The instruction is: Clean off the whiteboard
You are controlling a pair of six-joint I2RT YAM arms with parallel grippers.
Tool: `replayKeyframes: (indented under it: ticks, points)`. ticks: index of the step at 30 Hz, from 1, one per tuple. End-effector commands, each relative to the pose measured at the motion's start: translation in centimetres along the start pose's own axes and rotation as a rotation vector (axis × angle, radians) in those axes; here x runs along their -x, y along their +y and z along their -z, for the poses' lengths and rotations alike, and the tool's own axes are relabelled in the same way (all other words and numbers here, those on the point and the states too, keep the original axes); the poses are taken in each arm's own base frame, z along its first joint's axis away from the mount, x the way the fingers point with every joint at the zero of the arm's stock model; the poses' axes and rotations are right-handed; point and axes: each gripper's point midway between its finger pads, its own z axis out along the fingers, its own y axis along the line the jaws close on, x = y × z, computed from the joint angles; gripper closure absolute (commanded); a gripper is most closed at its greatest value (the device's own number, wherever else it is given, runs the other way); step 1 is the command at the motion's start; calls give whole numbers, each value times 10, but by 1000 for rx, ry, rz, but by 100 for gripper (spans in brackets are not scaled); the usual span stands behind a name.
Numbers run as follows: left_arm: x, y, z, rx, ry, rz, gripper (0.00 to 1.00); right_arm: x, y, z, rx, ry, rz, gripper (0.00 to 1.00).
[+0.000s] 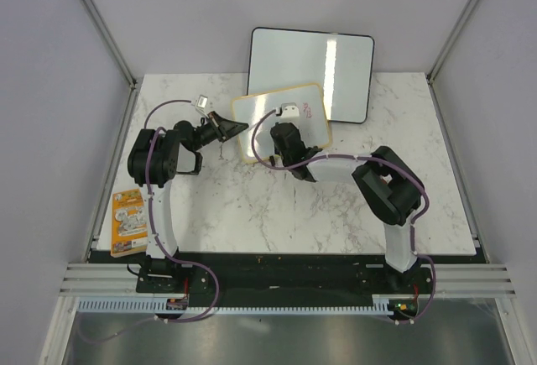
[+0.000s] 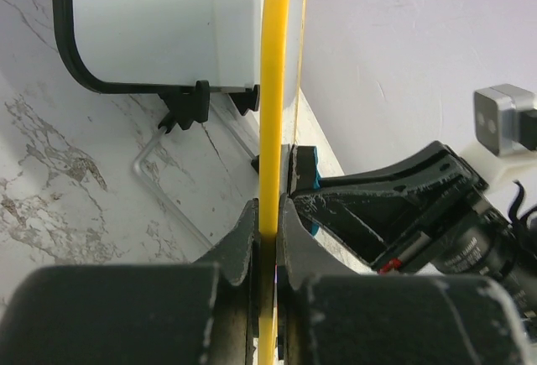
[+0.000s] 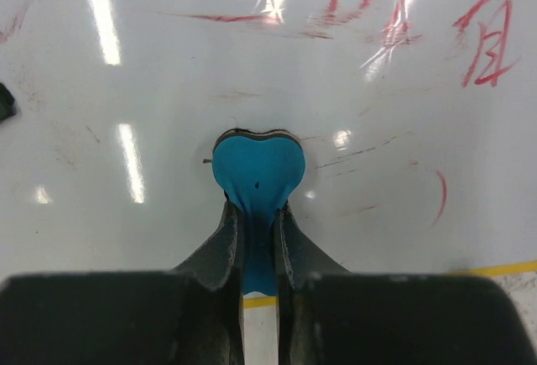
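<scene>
The small whiteboard (image 1: 306,113) with its pale yellow frame stands tilted at the table's back middle. My left gripper (image 1: 232,122) is shut on its left frame edge (image 2: 270,113), seen edge-on in the left wrist view. My right gripper (image 1: 285,132) is shut on a blue heart-shaped eraser (image 3: 257,172) pressed flat against the board's white face (image 3: 168,80). Red handwritten marks (image 3: 482,29) remain along the upper part of the face, with a small red arc (image 3: 441,197) lower right. In the top view the right wrist hides the board's middle.
A larger black-framed white board (image 1: 312,73) leans behind against the wall, also in the left wrist view (image 2: 134,21). An orange printed card (image 1: 127,221) lies at the table's left front. A bent clear rod (image 2: 168,189) lies on the marble near the boards.
</scene>
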Motion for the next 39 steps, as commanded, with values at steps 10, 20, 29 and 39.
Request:
replayKeyframes:
  ticks: [10, 20, 29, 39]
  points:
    - [-15, -25, 5, -153, 49, -190, 98, -77, -189, 6, -401, 238, -157, 100]
    - [-15, -25, 5, -155, 52, -190, 98, -88, -119, -6, -189, 276, -63, 100]
    - [-15, -25, 5, -154, 50, -190, 98, -63, 19, 8, 133, 221, 86, 100]
    - [-15, -25, 5, -155, 50, -190, 98, -78, 76, 13, 187, 225, 182, 100]
